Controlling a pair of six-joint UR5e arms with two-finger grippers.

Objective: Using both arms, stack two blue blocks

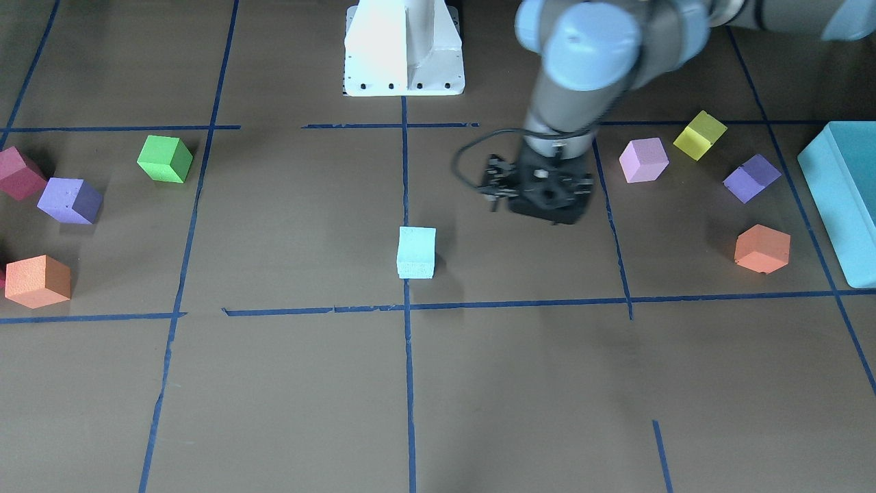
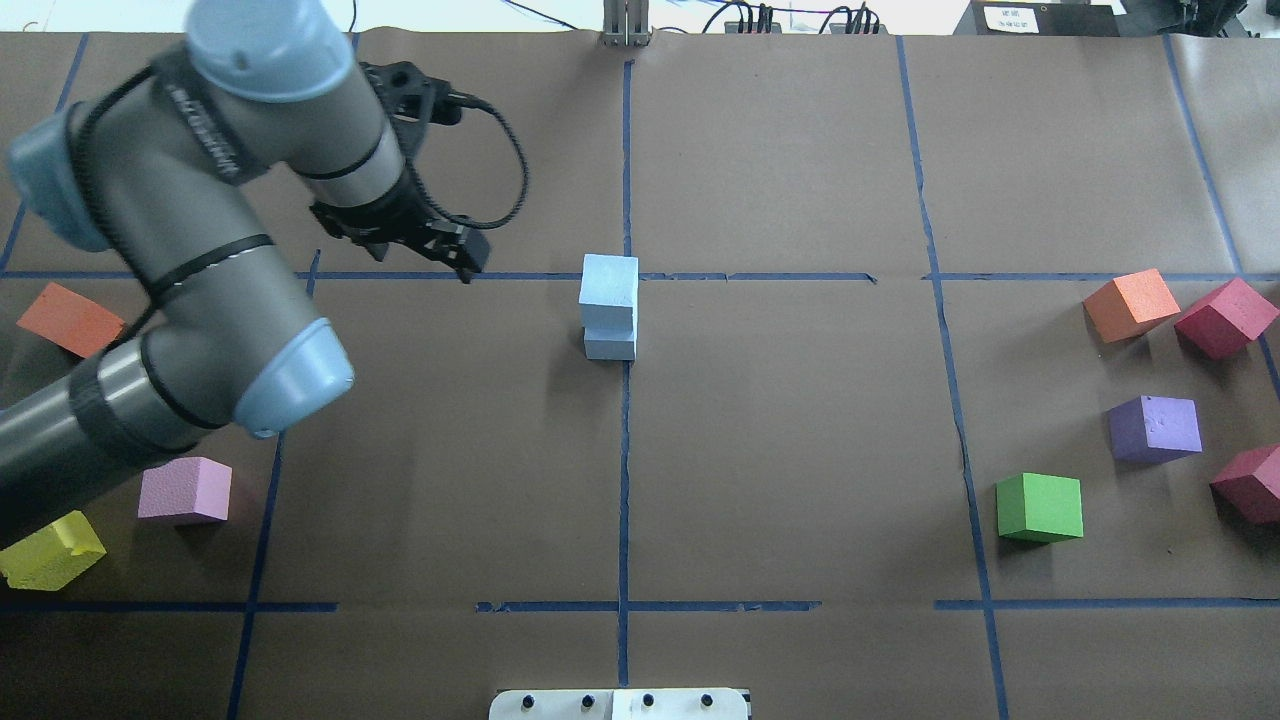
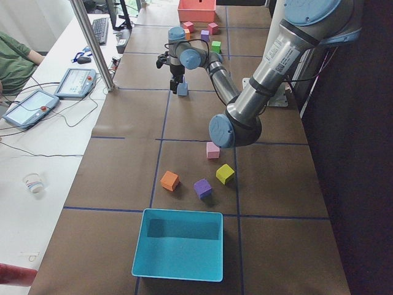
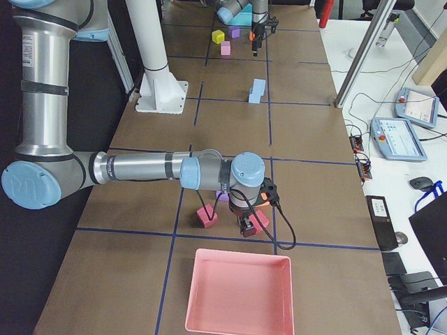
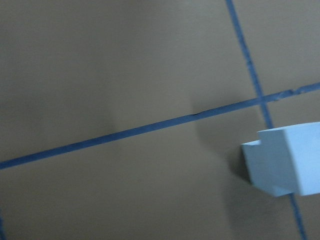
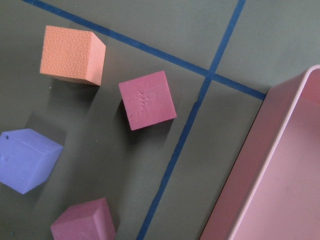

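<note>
The two blue blocks stand stacked at the table's centre, on the crossing of the blue tape lines, the upper block [image 2: 609,282] slightly offset on the lower block [image 2: 610,342]. The stack also shows in the front view [image 1: 416,252] and at the right edge of the left wrist view [image 5: 287,160]. My left gripper [image 2: 440,250] hangs empty, apart from the stack, on my left side of it; its jaws look open. My right gripper [image 4: 246,230] hovers far off over maroon cubes by a pink tray; it shows only in the right side view, and its jaws are open.
Orange [image 2: 1130,303], maroon [image 2: 1225,317], purple [image 2: 1155,428] and green [image 2: 1040,507] cubes lie on my right. Orange [image 2: 70,318], pink [image 2: 185,490] and yellow [image 2: 50,550] cubes lie on my left, near a teal box [image 1: 842,198]. The pink tray [image 6: 280,175] is below my right wrist.
</note>
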